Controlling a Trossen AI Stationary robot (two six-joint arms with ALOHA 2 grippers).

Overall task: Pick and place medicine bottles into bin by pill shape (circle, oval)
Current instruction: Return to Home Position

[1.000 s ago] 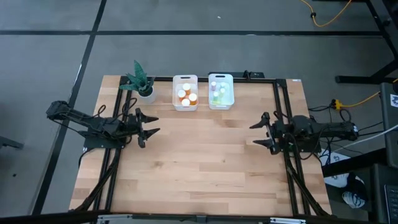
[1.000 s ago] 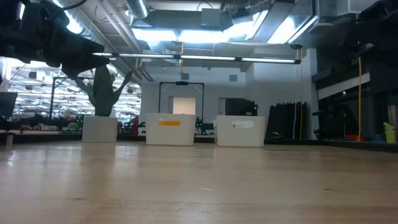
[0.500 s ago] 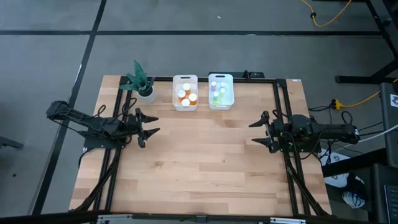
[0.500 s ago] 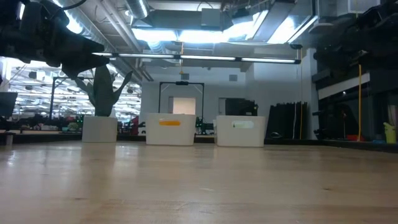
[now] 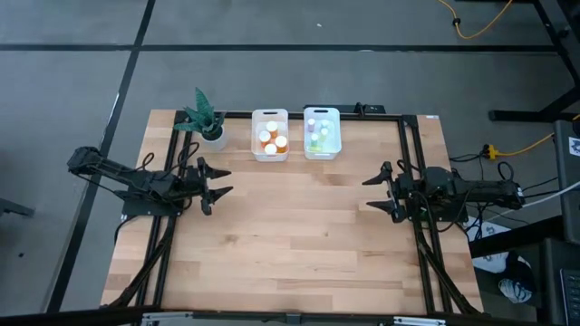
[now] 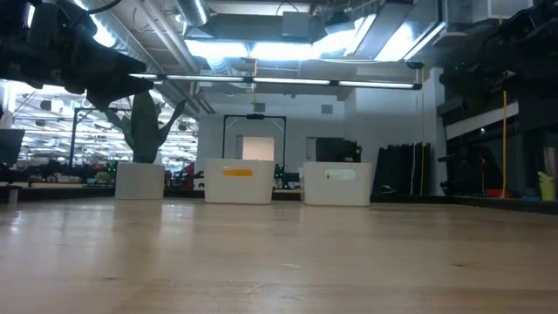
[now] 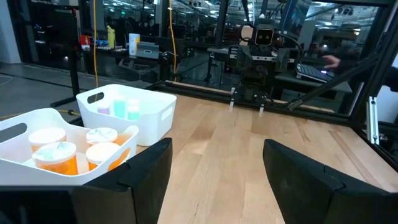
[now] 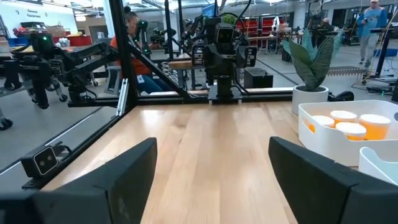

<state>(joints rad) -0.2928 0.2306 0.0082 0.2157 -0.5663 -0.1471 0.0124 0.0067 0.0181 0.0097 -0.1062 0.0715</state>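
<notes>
Hovering released at opposite edges of pale wooden desk [image 5: 290,244], left claw [image 5: 229,181], right claw [image 5: 368,194], white-capped medicine bottles [image 5: 270,141] in white bins [image 5: 255,136] at far edge.

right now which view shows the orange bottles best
Left wrist view: orange bottles are close, caps and bodies clear. High view shows only tops, right wrist a farther glimpse, low view an orange tint through the bin.

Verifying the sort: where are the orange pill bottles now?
In the high view, the orange pill bottles sit inside the left white bin, between the potted plant and the right white bin.
</notes>
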